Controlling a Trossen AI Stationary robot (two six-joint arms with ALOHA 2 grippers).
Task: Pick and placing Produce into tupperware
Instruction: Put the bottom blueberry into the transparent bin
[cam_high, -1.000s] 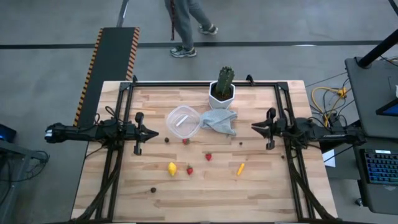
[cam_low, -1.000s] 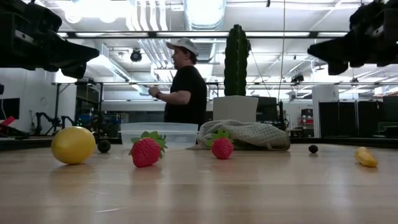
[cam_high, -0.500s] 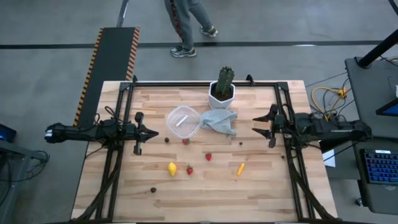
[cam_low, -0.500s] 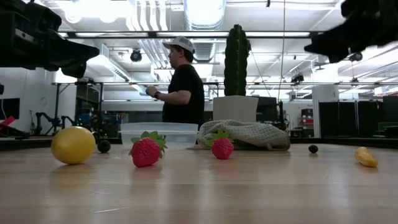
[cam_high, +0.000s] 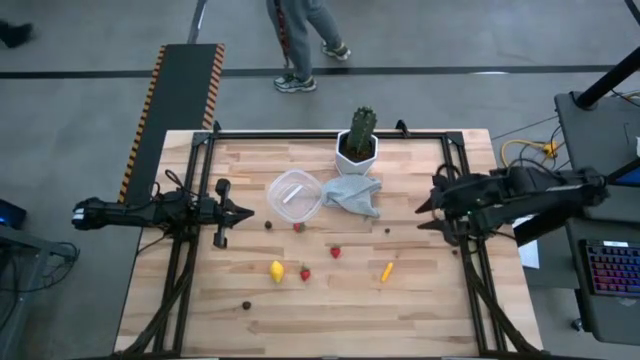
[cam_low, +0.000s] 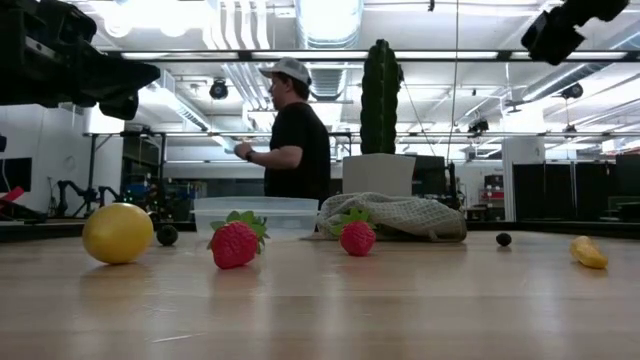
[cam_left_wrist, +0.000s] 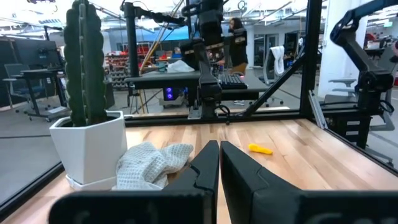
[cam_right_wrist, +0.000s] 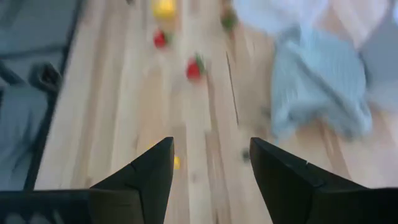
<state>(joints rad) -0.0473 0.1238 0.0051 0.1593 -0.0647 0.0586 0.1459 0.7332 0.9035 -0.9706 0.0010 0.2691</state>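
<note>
Left gripper (cam_left_wrist: 218, 163): two dark fingers pressed together, nothing between them; wooden table (cam_left_wrist: 298, 146) beyond; green cactus (cam_left_wrist: 86, 65), upright in a white hexagonal pot (cam_left_wrist: 93, 149), near one table edge; pale cloth (cam_left_wrist: 152, 163), crumpled, just beside the pot; orange carrot-like piece (cam_left_wrist: 260, 149), lying alone on bare wood, well apart from the cloth; black frame posts (cam_left_wrist: 313, 59) along the far table edge; the other arm (cam_left_wrist: 208, 59) beyond it; workshop desks and a person (cam_left_wrist: 237, 40) behind.
</note>
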